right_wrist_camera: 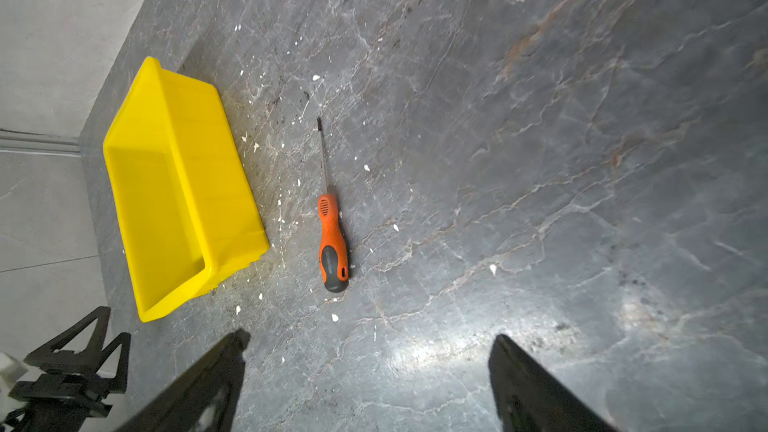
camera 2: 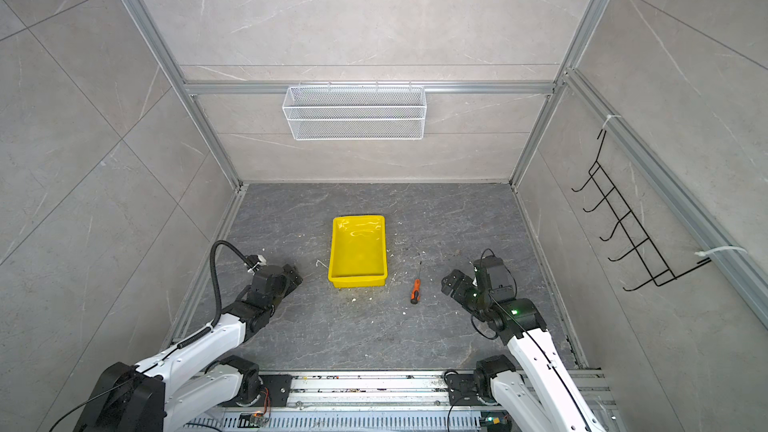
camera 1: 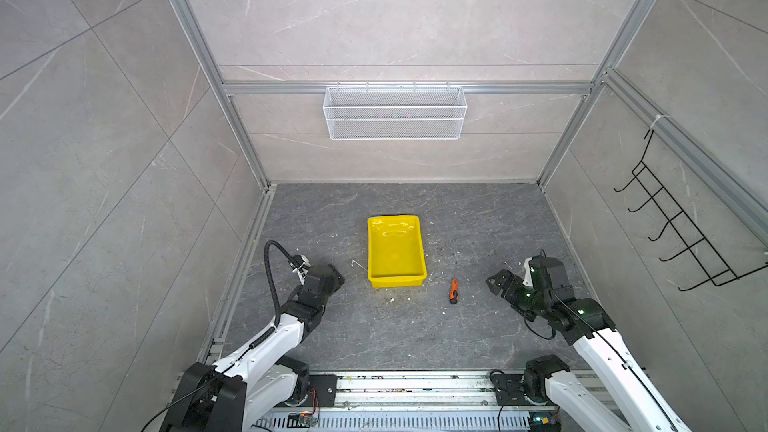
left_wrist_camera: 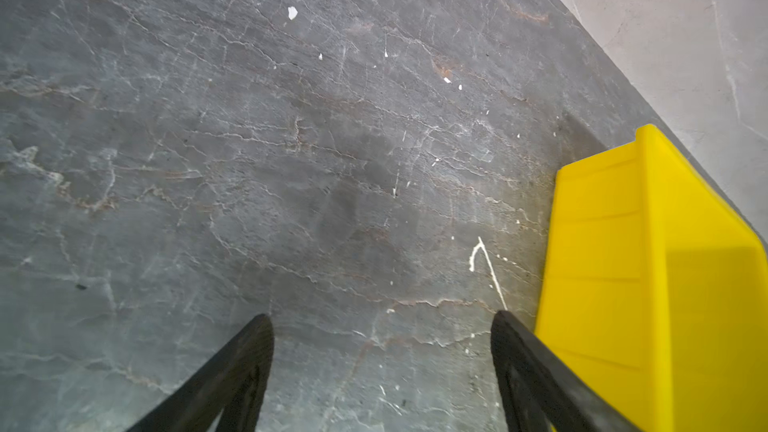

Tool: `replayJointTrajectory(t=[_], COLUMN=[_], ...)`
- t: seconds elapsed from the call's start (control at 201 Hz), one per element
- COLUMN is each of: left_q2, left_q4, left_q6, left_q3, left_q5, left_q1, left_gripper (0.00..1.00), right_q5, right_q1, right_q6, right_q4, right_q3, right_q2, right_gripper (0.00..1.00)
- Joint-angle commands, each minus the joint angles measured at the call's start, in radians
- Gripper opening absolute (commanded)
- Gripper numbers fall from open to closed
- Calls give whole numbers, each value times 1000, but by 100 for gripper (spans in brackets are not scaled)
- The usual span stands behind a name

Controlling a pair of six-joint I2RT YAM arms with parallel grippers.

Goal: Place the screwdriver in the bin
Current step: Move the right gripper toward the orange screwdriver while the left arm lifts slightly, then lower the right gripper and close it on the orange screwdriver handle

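Left fingers point(left_wrist_camera: 245, 367) and right fingers point(right_wrist_camera: 208, 380) gape empty over chip-strewn grey stone floor point(camera 1: 415, 334) — screwdriver point(right_wrist_camera: 330, 238) beside bin point(right_wrist_camera: 216, 176), tiled walls point(camera 1: 104, 160) around.

In the left wrist view the bin point(left_wrist_camera: 623, 243) is cut off by the picture's edge, and part of its wall is hidden behind a finger point(left_wrist_camera: 515, 347) of the left gripper point(left_wrist_camera: 382, 317). Only the tips of the right gripper point(right_wrist_camera: 370, 336) are shown in its wrist view. In both top views the screwdriver point(camera 1: 454, 290) tip is too thin to be told, and both arms point(camera 1: 266, 351) are cut off at 5 and 7 o'clock
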Motion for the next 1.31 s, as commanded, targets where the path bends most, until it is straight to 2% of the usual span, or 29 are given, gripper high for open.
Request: replayJointTrajectory(t=[0.0,0.07,0.144,0.284,0.492,0.587,0.657,0.686,1.303], left_q2=[51,85,129,191,193,199,201,200,174], left_q4=[142,54,26,24,67,69,74,71,61], left_q6=[25,33,82,113,108,101,99,101,103], left_q3=[43,102,141,175,182,180,184,186,174], left_q5=[-104,-77,-11,16,55,50,57,62,36], left_q1=[8,9,8,9,9,9,9,10,12], left_gripper=[86,86,87,87,86,84,84,84,83], right_q5=[-59,-75,-8,110,168,175,175,174,197], right_q1=[9,35,114,225,319,326,332,337,378], right_q6=[42,87,129,115,121,123,120,121,78], right_q4=[29,78,113,101,130,149,160,165,205], right_q3=[-17,-26,-31,46,146,173,198,206,273], right_q2=[59,88,110,242,468,534,585,605,874], right_gripper=[92,89,88,88,81,71,56,54,44])
